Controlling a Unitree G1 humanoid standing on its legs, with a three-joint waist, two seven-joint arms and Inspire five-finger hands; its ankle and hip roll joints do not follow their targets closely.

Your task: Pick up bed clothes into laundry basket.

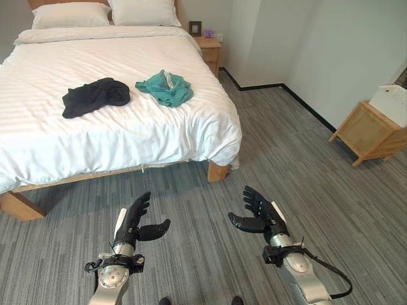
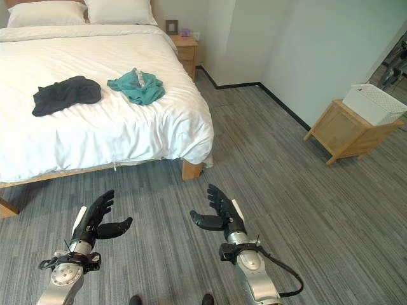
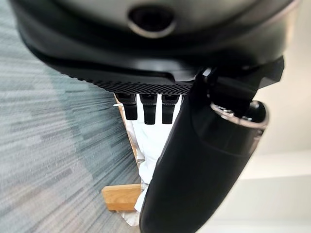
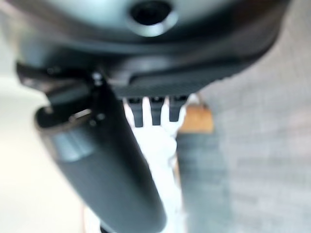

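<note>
Nearest, the two arms reach out over the grey striped carpet (image 1: 267, 152), the left hand (image 1: 133, 219) and the right hand (image 1: 261, 211) held side by side and well apart, palms turned toward each other — fingers straight and spread, thumbs pointing inward, nothing in either one. Past them stands the bed (image 1: 114, 121), its white cover hanging down over a wooden frame and corner leg. On top of the cover lie the clothes: a black garment (image 1: 94, 95) crumpled toward the left, and a teal garment (image 1: 165, 88) bunched just beside it on the right, the two close but not touching. Off to the right, well apart from the bed, a low wooden cabinet (image 2: 340, 130) sits by the wall with the white laundry basket (image 2: 376, 103) resting on top. Farther back — two white pillows (image 1: 105, 14) at the head of the bed, and a wooden nightstand (image 1: 208, 51) in the corner.
</note>
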